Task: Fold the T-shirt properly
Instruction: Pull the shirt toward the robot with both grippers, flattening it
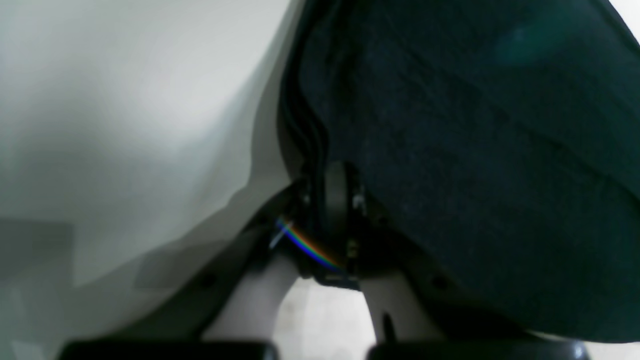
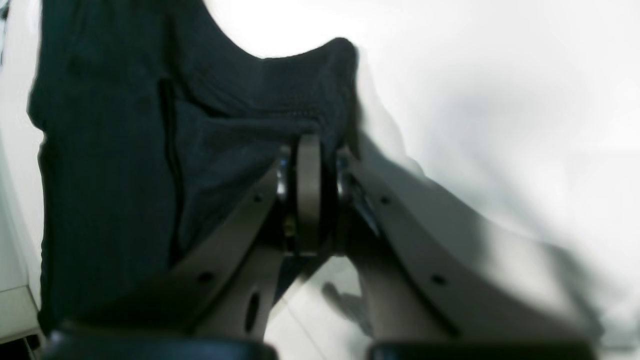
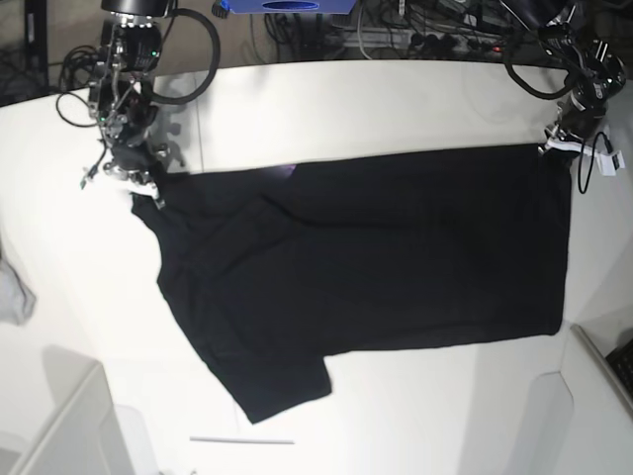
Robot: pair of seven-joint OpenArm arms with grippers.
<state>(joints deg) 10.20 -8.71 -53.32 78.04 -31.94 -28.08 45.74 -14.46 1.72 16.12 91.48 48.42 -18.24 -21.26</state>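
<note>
Item: T-shirt point(image 3: 376, 257), black, spread flat across my white worktop point(image 3: 396, 109), plain side up, one sleeve toward the near edge.

Left gripper point(image 1: 334, 200): I see its fingers point(image 1: 336, 197) clamped on a T-shirt corner.

Right gripper point(image 2: 308, 192): fingers point(image 2: 308, 190) pinched on the opposite corner.

Small grey cloth point(image 3: 14, 297) at worktop edge.

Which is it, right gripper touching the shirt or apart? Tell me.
Touching. The right wrist view shows the right gripper shut on the shirt, black cloth pinched between its fingertips.
</note>
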